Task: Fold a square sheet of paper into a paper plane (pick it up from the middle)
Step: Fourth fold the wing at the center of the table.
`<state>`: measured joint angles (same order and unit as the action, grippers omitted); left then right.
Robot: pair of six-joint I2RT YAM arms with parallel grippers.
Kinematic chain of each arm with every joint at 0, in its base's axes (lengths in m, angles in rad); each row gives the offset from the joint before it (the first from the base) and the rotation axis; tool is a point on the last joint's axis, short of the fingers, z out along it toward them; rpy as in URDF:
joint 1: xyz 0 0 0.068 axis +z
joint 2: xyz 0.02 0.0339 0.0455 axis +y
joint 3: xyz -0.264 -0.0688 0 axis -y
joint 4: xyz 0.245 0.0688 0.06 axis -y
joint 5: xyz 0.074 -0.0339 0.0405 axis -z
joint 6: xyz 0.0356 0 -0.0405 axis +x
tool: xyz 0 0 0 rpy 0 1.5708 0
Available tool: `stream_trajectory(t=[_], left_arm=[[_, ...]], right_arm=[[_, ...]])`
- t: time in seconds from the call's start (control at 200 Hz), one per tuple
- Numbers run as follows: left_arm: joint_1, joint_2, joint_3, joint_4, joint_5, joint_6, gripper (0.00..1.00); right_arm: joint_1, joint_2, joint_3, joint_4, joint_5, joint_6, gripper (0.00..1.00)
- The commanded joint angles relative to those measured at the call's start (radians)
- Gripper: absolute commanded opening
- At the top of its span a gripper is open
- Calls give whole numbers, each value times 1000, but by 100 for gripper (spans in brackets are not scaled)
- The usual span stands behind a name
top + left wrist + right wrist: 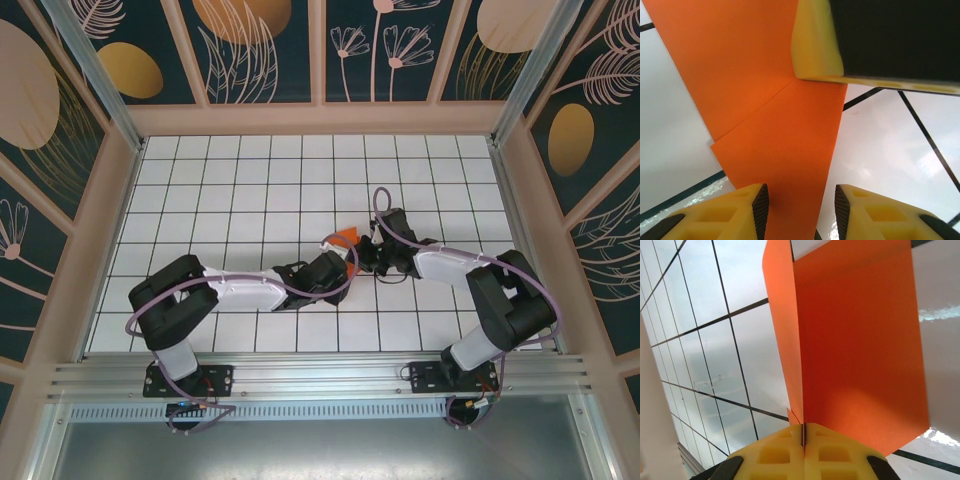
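The paper (pixel 343 238) sits near the middle of the white-tiled worktop (pixel 230 190), between the two claws, which meet there tip to tip. In the top view the left claw (pixel 346 263) comes at it from 8 o'clock and the right claw (pixel 362 250) from 3 o'clock. One orange corner shows at 12 o'clock of the claws and a smaller patch lies between them.

In the right wrist view the right claw (pixel 803 432) is closed tight, and the paper (pixel 855 340) is pinched in the seam between its yellow fingers. A crease runs up from the seam towards 12 o'clock, with a narrow panel to its left and a wide panel to its right, tilted apart like a part-open book. The tiles show behind.

In the left wrist view the left claw (pixel 800 200) stands part-way open, its pads apart. The paper (pixel 765 75) runs between them, near the left pad, with a gap before the right one. A folded flap's edge crosses the paper on a slant. A finger (pixel 812 45) of the right claw meets the paper at 1 o'clock.

I cannot tell whether any edge of the paper touches the worktop.
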<state>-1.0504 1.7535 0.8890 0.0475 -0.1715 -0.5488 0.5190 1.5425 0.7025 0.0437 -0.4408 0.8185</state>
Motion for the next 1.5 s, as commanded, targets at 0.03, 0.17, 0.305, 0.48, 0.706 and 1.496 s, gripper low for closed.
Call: stream_trajectory(t=[0.03, 0.17, 0.305, 0.48, 0.706, 1.496], left_arm=[[-8, 24, 30, -11, -51, 27, 42], [-13, 31, 41, -13, -84, 30, 39], [-14, 40, 58, -14, -88, 37, 33], [-14, 46, 59, -5, -76, 32, 27], [-14, 56, 59, 4, -66, 22, 14], [114, -31, -267, 521, 282, -211, 0]], right_arm=[[9, -29, 35, -25, 8, 9, 4], [12, -21, 40, -32, 8, 5, 4], [14, -17, 43, -35, 11, 3, 4], [15, -9, 48, -44, 19, 0, 4], [16, -7, 48, -51, 24, -8, 5], [-29, -184, 45, -135, 90, -157, 49]])
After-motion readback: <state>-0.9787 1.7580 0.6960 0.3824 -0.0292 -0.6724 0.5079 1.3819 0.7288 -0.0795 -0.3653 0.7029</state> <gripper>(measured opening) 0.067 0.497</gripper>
